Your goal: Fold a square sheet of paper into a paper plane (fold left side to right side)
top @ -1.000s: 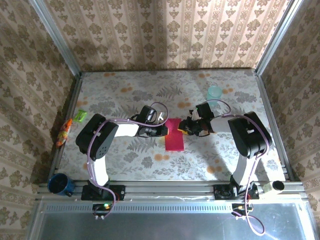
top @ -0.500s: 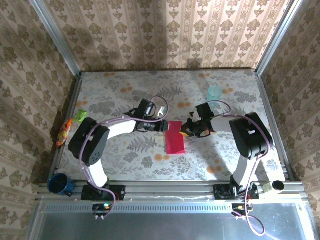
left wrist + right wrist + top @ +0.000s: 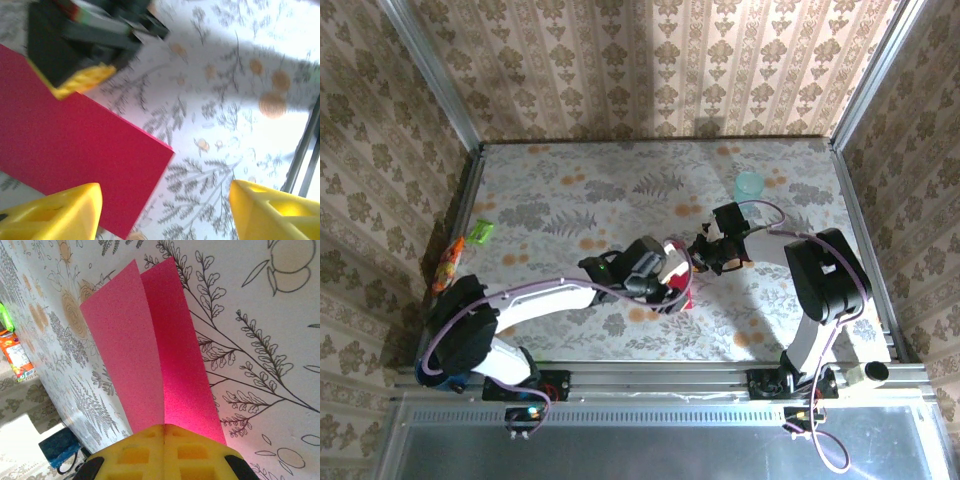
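Note:
The square sheet of paper, magenta-red, is folded double, and its two layers spread in a V from my right gripper, which is shut on its edge. In the top view the right gripper is at the sheet's right side. Only a sliver of the paper shows beside the left wrist. My left gripper hovers open over the paper, near its corner. One yellow fingertip is above the sheet and the other is over bare table. No paper plane is in view.
A pale teal cup stands at the back right. A green packet and an orange packet lie by the left wall. A blue mug sits at the near left corner. Metal rails edge the floral table.
The left arm has swung from the sheet's left side round to its near side, over the paper, and its gripper has opened. The right gripper stays at the sheet's right edge.

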Robot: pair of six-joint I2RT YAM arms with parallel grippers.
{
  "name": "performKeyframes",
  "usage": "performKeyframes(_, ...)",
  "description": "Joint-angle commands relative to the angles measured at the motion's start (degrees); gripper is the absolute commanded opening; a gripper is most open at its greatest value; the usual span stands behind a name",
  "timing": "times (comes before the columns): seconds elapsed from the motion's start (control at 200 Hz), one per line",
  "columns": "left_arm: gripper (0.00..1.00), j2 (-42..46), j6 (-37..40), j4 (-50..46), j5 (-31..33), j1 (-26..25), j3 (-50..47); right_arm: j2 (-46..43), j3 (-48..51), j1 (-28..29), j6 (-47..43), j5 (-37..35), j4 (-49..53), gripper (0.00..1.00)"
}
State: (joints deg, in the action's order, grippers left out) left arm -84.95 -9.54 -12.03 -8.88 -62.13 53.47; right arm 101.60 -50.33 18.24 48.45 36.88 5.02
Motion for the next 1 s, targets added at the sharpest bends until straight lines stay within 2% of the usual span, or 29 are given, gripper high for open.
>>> performKeyframes(0.0,0.72,-2.67,2.42,-4.78,7.86,-3.02,3.09,-1.32,-1.17,-0.16,1.6,0.38,1.24,0.03)
performKeyframes(0.35,0.74,-13.56,0.19,-10.44,19.63,-6.95,11.07,-1.67,-0.65,-0.05,2.57,-0.05,0.08,0.03)
performKeyframes(0.52,0.7,-17.43,0.44,-12.26,22.56,-7.48,14.07,-1.42,-0.62,-0.1,2.88,-0.2,-0.35,0.03)
performKeyframes(0.625,0.6,-18.06,0.64,-12.17,22.35,-7.48,14.5,-1.32,-0.65,-0.06,2.92,-0.1,-0.49,0.03)
performKeyframes(0.71,0.49,-17.99,0.68,-12.01,21.73,-7.49,14.47,-1.19,-0.73,-0.07,2.88,-0.13,-0.45,0.03)
performKeyframes(0.865,0.23,-17.8,0.49,-12.41,21.24,-7.17,14.78,-1.31,-0.66,0.0,2.79,-0.1,-0.53,0.03)
performKeyframes(0.995,0.08,-16.71,-0.38,-11.69,19.87,-6.43,14.05,-1.72,-0.97,-0.01,2.53,0.01,-0.76,0.04)
